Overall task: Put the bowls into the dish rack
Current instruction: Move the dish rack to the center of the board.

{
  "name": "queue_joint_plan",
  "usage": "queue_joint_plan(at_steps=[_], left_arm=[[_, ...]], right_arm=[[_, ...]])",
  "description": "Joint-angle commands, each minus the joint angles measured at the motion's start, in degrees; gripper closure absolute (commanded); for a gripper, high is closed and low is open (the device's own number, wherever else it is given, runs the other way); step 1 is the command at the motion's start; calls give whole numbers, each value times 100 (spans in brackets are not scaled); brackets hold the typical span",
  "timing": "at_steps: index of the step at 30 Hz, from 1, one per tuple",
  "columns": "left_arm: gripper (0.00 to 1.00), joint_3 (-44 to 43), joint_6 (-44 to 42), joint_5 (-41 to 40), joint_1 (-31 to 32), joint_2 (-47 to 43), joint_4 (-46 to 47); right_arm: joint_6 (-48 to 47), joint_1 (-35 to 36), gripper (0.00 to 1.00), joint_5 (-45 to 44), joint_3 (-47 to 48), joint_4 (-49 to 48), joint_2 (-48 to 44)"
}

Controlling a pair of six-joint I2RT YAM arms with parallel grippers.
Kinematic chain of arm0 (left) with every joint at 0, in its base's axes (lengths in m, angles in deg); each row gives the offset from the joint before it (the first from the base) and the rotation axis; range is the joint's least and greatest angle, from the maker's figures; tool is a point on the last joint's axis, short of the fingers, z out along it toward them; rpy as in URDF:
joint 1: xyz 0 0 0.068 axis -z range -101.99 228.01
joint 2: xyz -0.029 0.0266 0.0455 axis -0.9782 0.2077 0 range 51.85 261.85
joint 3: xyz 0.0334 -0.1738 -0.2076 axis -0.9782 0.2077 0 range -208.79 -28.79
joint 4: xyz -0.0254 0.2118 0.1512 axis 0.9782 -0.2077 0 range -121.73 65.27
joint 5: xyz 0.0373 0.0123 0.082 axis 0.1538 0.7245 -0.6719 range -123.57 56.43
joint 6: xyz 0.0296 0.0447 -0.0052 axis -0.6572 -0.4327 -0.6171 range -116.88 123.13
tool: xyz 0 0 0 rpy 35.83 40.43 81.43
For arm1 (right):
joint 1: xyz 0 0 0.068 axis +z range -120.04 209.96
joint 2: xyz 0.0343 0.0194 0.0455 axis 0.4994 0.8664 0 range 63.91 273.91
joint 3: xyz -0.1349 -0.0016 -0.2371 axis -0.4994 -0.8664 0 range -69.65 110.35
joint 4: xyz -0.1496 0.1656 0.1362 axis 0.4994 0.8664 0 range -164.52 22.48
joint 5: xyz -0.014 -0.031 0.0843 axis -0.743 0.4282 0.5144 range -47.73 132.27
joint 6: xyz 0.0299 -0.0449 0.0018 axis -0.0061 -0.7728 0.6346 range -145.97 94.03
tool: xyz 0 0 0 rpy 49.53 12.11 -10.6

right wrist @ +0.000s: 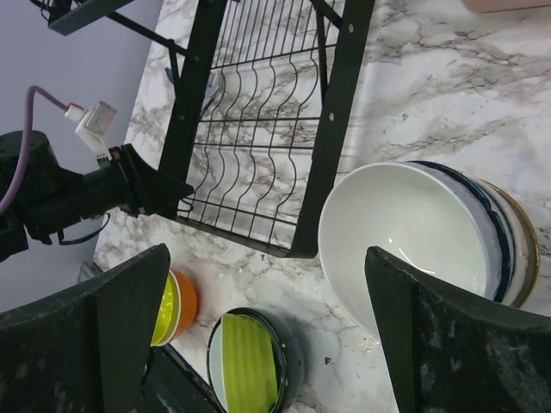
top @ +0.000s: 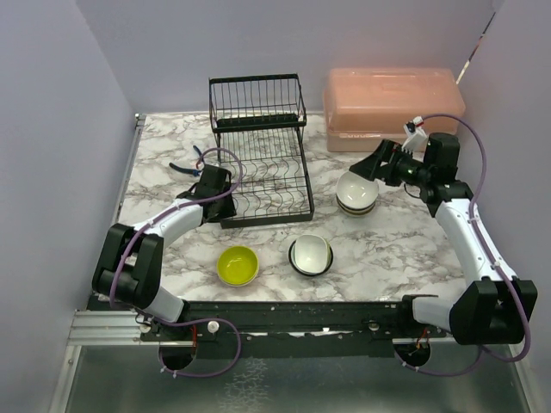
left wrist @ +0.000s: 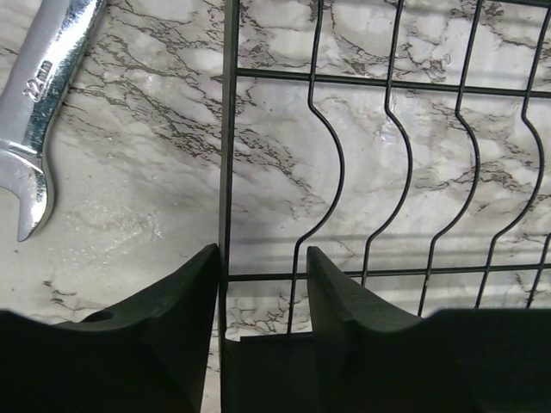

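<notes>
The black wire dish rack [top: 258,163] stands mid-table with no bowls in it. My left gripper [top: 217,196] is low at its front-left corner. In the left wrist view it [left wrist: 263,268] is narrowly open, with the rack's side edge wire [left wrist: 228,172] against the left finger. My right gripper [top: 368,168] is wide open and empty [right wrist: 275,335], above a stack of bowls [top: 355,194]. The stack has a white bowl [right wrist: 413,241] on top, with blue-patterned and beige rims under it. A yellow-green bowl [top: 238,265] with an orange outside [right wrist: 185,301] and a white, green-sided bowl [top: 310,255] nested in a dark-rimmed one sit on the table near the front.
A pink lidded box [top: 392,107] stands at the back right, behind the bowl stack. A steel wrench [left wrist: 43,103] and blue-handled pliers [top: 185,168] lie left of the rack. Purple walls close in the sides and back.
</notes>
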Motion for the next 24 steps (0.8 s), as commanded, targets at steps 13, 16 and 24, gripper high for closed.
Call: queue_joint_plan(at_steps=[13,16,24], left_arm=[[91,110,-440,-12,718,-247,-88],[96,119,-476,-90,834,-261,-97],[100,-193,-677,-326,1228,113,-203]], right_arm=[[-171,513,0,310,-35,101,93],[-186,526,0,290,-33,124,73],[-207,539,0,171,-26,241,89]])
